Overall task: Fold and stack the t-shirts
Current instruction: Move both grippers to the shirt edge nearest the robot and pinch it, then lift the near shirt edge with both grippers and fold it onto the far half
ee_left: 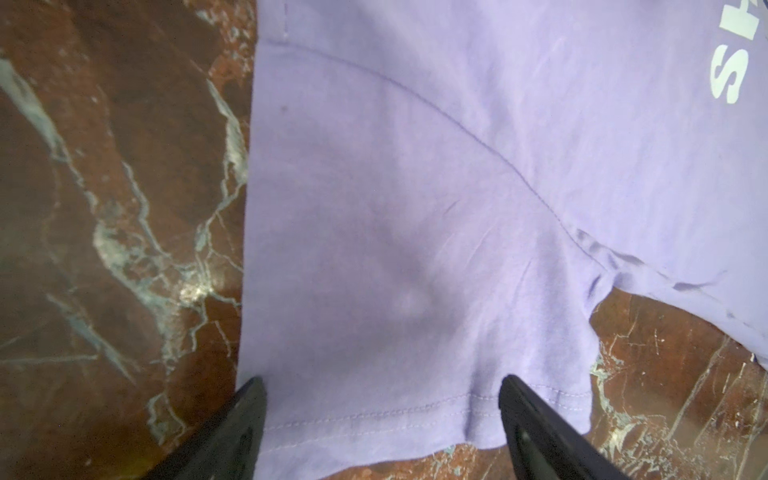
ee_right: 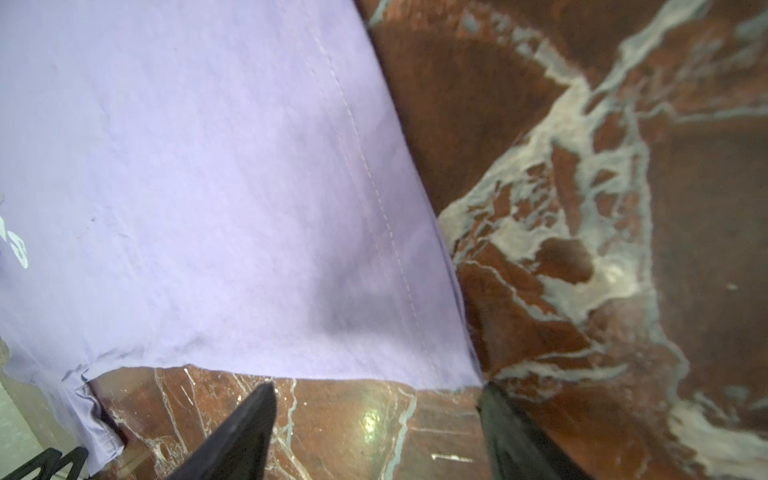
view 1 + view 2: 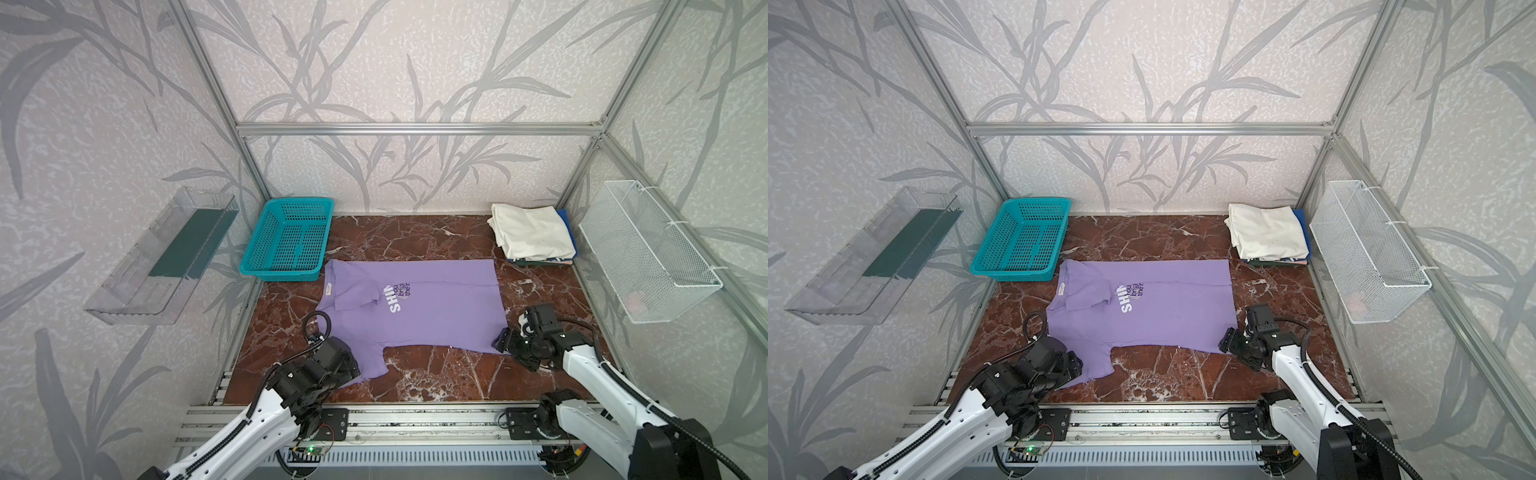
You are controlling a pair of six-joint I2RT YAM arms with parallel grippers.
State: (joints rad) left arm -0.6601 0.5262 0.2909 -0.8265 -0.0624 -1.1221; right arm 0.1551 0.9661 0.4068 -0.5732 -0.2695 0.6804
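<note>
Two tools are hovering low along the near side of the lavender t-shirt (image 3: 432,307), which is lying flat, print up, mid counter (image 3: 436,382). The left tool (image 1: 383,380) is gaping wide astride the sleeve (image 1: 374,270) hem. The right tool (image 2: 377,386) is gaping wide just short of the hem corner (image 2: 457,365). Both are likely lining up a lengthwise fold. The cream t-shirt (image 3: 532,237) is topping the far-right-corner stack.

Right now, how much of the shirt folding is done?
Done: a cream shirt lies folded atop the stack in the far right corner. In hand: the purple shirt lies with its far side folded in; the left gripper straddles its near sleeve, the right gripper sits at its hem corner, both open. Left: finish folding the purple shirt and stack it.
</note>
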